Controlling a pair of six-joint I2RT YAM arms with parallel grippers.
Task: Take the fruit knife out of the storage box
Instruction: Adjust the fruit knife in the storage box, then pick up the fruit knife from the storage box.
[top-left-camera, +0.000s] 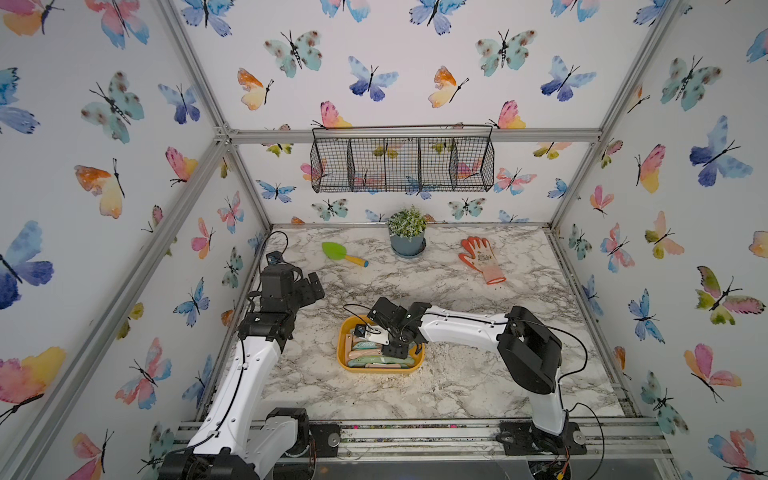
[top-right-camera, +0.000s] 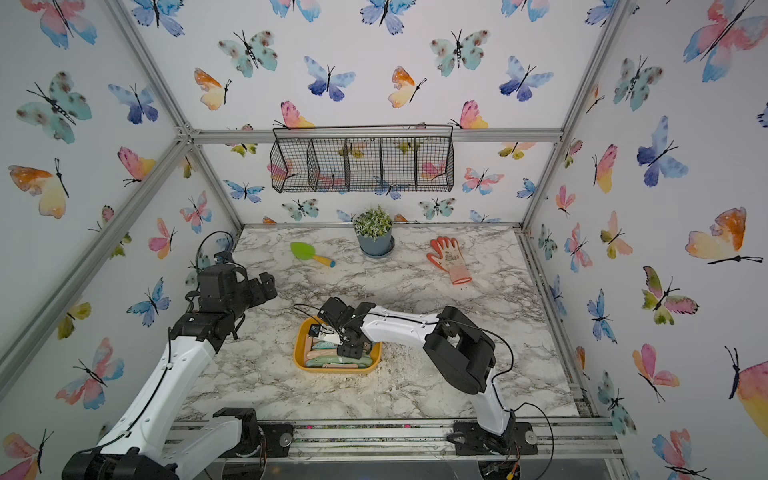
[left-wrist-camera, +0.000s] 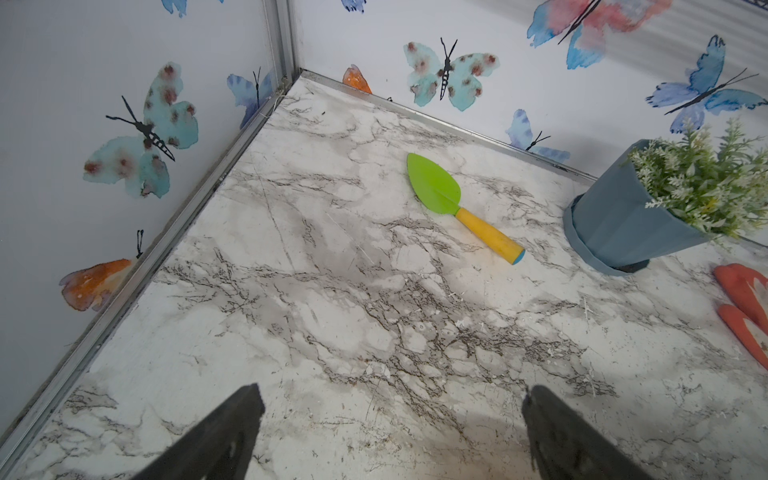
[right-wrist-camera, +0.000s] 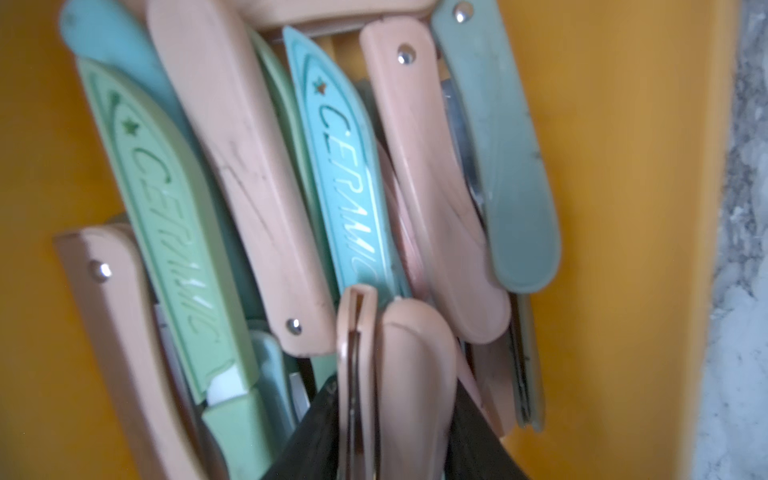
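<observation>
Pink fruit knife (right-wrist-camera: 411, 353): between right gripper's jaws, not yet clamped, not yet out of storage box (right-wrist-camera: 623, 208). Left gripper (left-wrist-camera: 395, 392): wide, empty.

The shallow yellow-orange plastic storage box (top-left-camera: 341, 347) is sitting just toward 6 o'clock of the marble-patterned table (top-left-camera: 457, 386)'s middle, with pastel plastic folding knives (right-wrist-camera: 245, 166) lying side by side in it. The right gripper (right-wrist-camera: 390, 390) is hanging inside the box, a pink folding fruit knife (right-wrist-camera: 415, 365) standing between its jaws. From the box, the green-and-yellow plastic trowel (top-left-camera: 343, 253) is lying at 11 o'clock, the potted plant (top-left-camera: 407, 239) at 12, the orange fabric glove (top-left-camera: 482, 259) at 2. The black wire basket (top-left-camera: 402, 164) is hanging on the back wall above the plant.
</observation>
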